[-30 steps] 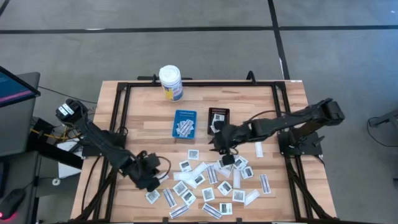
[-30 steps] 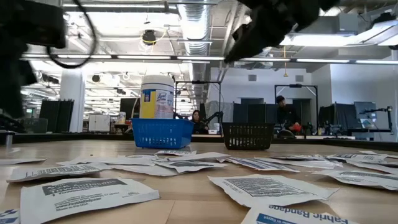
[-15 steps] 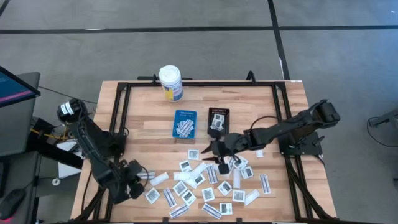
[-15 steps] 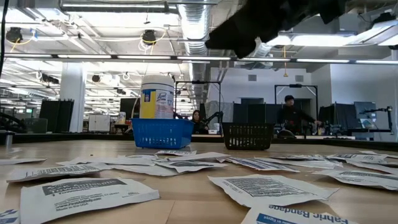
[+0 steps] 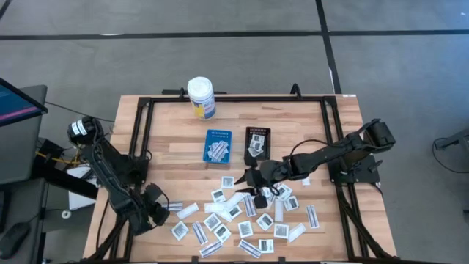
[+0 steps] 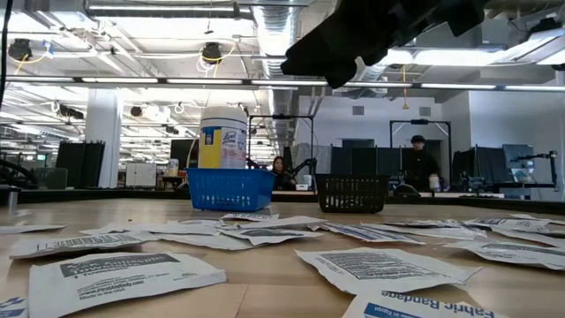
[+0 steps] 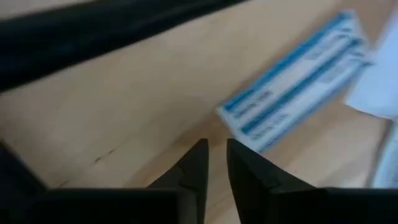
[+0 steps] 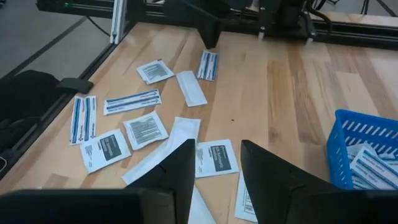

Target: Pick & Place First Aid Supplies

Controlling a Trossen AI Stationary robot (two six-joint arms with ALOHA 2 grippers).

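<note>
Many small white first aid packets (image 5: 242,216) lie flat and scattered on the near half of the wooden table; in the low view they spread across the foreground (image 6: 124,269). My left gripper (image 5: 152,213) is at the near left, low over bare wood. Its fingers (image 7: 216,163) stand slightly open with nothing between them. A blue-striped strip packet (image 7: 292,81) lies just beyond them. My right gripper (image 5: 255,185) hangs open above the far edge of the pile, its fingers (image 8: 214,163) slanting down over the packets and touching none.
A blue tray (image 5: 218,147) and a black tray (image 5: 257,141), each holding packets, stand at the table's middle. A white bottle with a yellow label (image 5: 201,97) stands at the far edge. A black frame rail (image 5: 139,147) runs along the table's sides. People stand in the room behind (image 6: 419,163).
My left gripper has swung from the left end of the pile toward the table's left edge and turned about its own line. A strip packet now lies in the open where it was. My right gripper has moved slightly toward the left and the near side over the pile, turning a little.
</note>
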